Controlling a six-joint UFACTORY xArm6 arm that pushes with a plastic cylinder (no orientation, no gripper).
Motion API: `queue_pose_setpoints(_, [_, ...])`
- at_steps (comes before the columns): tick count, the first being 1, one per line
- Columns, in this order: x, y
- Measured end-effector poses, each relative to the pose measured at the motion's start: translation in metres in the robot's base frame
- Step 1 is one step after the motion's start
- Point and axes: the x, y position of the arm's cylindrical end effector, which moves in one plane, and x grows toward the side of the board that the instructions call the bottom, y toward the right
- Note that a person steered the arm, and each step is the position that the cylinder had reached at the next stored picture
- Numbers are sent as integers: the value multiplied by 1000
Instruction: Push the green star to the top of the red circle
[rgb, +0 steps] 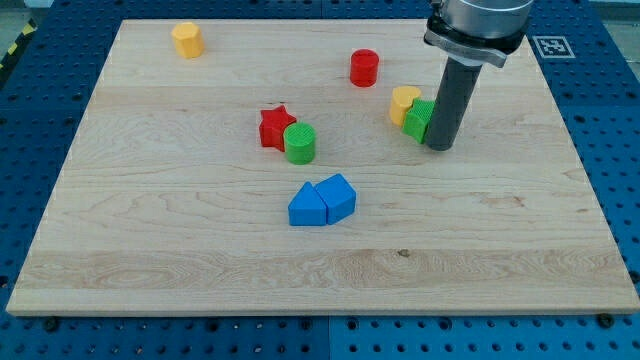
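Note:
The green star (418, 120) lies right of the board's middle, touching a yellow heart-shaped block (403, 104) on its upper left. The rod partly hides the star's right side. The red circle (364, 68) stands up and to the left of the star, apart from it. My tip (440, 146) rests on the board against the green star's right side, at its lower right.
A red star (273, 128) and a green cylinder (300, 144) touch near the board's middle. Two blue blocks (322, 201) lie together below them. A yellow hexagonal block (186, 40) stands at the top left. The wooden board (150, 250) has blue pegboard around it.

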Motion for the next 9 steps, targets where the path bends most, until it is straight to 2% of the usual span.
queue_pose_setpoints(2, [-56,3])
queue_pose_setpoints(3, [-29,5])
queue_pose_setpoints(4, [-4,-20])
queue_pose_setpoints(5, [-23,-53])
queue_pose_setpoints(7, [-102,23])
queue_pose_setpoints(8, [-100,23])
queue_pose_setpoints(9, [-78,39])
